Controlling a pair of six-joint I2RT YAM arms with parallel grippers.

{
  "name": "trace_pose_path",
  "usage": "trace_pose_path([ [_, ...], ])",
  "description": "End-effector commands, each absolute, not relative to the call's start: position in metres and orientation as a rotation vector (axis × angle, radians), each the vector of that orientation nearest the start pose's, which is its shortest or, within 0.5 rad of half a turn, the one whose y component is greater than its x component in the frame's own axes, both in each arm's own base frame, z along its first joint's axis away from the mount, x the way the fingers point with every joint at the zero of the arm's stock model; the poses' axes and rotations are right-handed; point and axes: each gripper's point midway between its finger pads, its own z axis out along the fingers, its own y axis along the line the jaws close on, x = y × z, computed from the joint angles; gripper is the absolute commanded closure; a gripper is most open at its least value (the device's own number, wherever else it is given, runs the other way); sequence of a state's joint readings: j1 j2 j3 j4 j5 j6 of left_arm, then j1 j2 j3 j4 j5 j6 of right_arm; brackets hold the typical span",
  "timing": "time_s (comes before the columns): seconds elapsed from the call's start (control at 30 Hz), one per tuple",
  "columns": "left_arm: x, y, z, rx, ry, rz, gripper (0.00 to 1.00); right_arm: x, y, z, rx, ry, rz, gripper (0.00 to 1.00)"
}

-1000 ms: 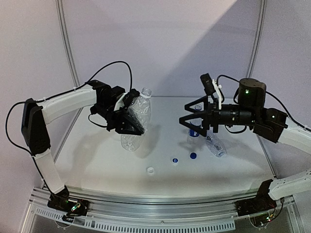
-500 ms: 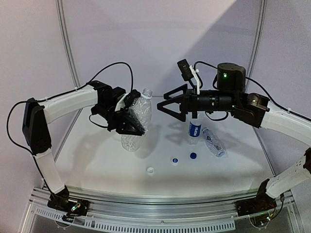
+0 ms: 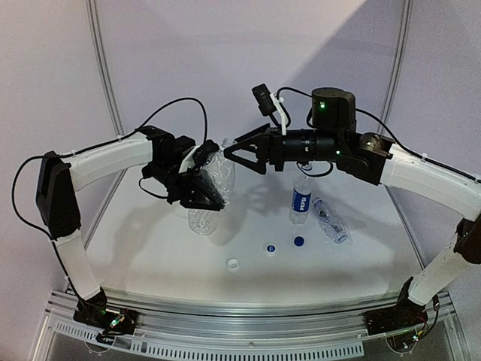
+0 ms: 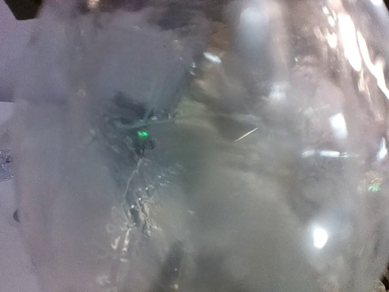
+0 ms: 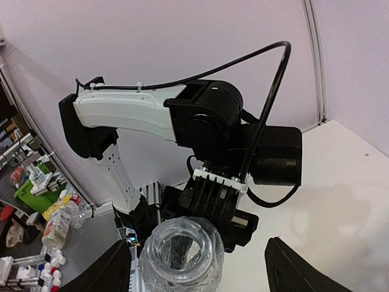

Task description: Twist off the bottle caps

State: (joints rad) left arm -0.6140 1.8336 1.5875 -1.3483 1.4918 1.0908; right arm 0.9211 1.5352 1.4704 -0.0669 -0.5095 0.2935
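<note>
On white table [image 3: 150, 252]: labelled bottle [image 3: 301, 201] standing upright, right of ctr; plain bottle [image 3: 331, 220] lying on its side just beside it, to the right. Sitting nearer front edge: blue cap [image 3: 299, 241], white cap [image 3: 269, 248] close by on its left, 2nd white cap [image 3: 233, 264] further left, apart.

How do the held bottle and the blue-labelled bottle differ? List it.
The held bottle is plain and crumpled; the labelled bottle has a blue label. The held bottle is tilted in the left gripper; the labelled bottle stands upright on the table. Both are clear plastic.
</note>
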Motion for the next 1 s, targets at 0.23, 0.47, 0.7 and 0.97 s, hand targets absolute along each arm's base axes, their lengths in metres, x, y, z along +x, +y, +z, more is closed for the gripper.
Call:
trace_pose_path([
  [0.23,0.184,-0.331,0.337,-1.396,-1.558,2.697,0.87,0.227,0.451,0.388,-0.980,1.648,1.351,0.55],
  [0.47,0.187,-0.333,0.334,-1.362,-1.566,2.680,0.02,0.228,0.456,0.382,-1.007,1.673,1.352,0.97],
  [0.7,0.189,-0.331,0.340,-1.333,-1.574,2.671,0.01,0.235,0.445,0.377,-0.990,1.719,1.237,1.00],
  [0.97,0.221,-0.322,0.441,-1.556,-1.473,2.726,0.01,0.229,0.403,0.367,-0.970,1.803,1.060,1.00],
])
